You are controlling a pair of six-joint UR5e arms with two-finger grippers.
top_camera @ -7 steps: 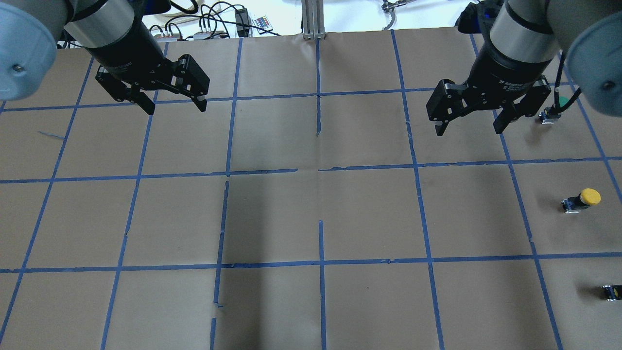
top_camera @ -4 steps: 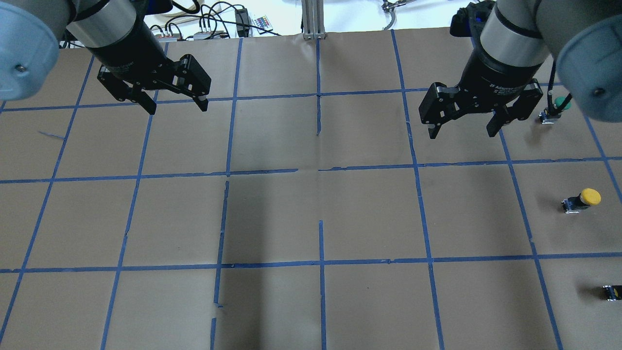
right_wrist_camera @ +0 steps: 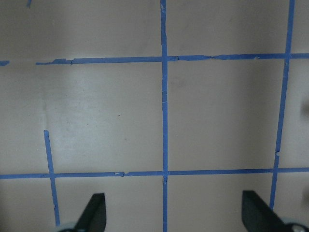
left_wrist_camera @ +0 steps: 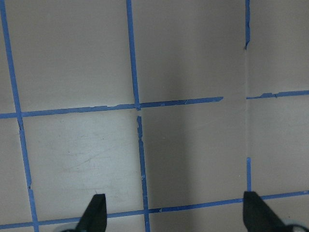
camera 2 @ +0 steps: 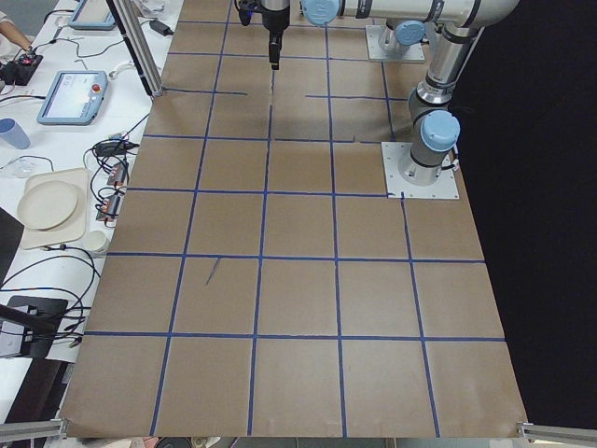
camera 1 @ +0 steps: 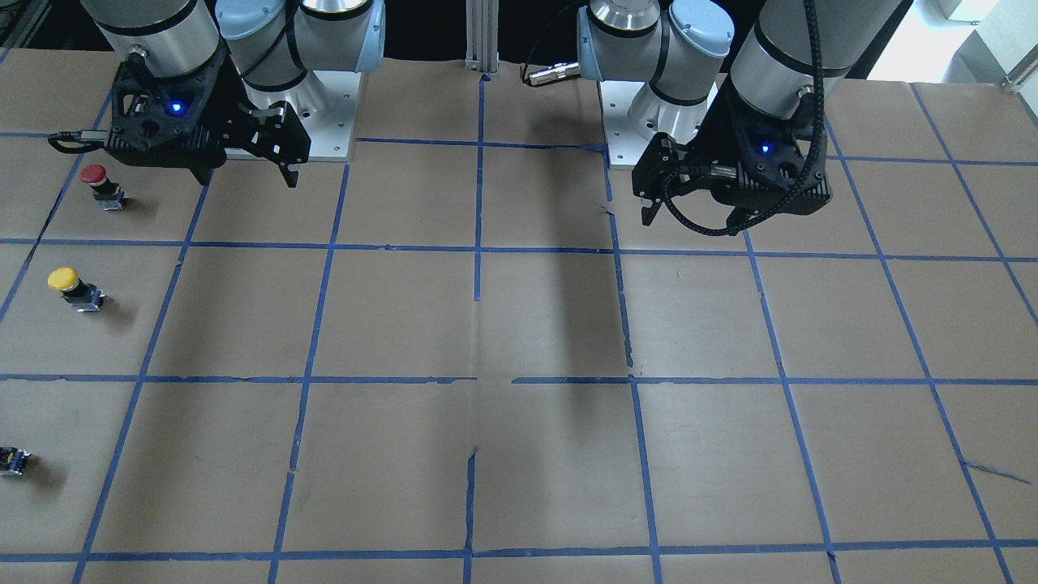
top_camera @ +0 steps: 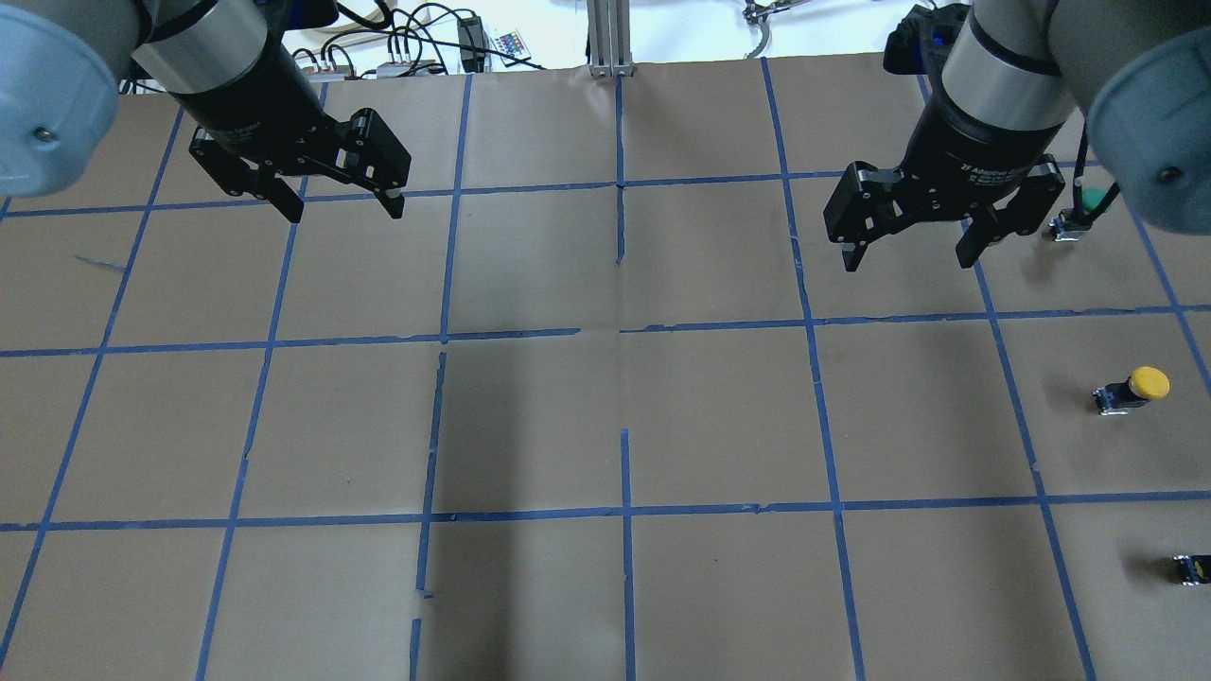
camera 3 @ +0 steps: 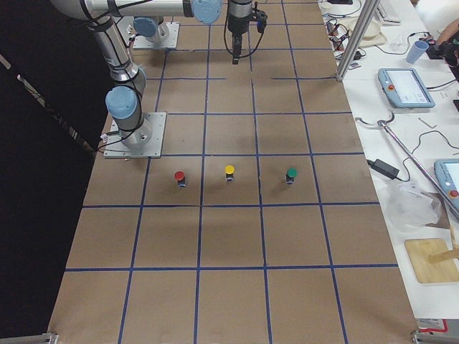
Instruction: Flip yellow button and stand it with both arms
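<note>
Overhead exterior is showing us both grippers hanging above the table, jaws spread wide and holding nothing. The right gripper (top_camera: 908, 257) is the nearer one to the yellow button (top_camera: 1132, 390), and the left gripper (top_camera: 344, 210) is far across the table. The button is sitting on the table's right side, between the red button (camera 3: 179, 176) and the green button (camera 3: 291, 174). We are judging three risks: an off-line descent knocking a neighbour, the round cap squirting out of a pinch, and the arms colliding while crowding one small part.
</note>
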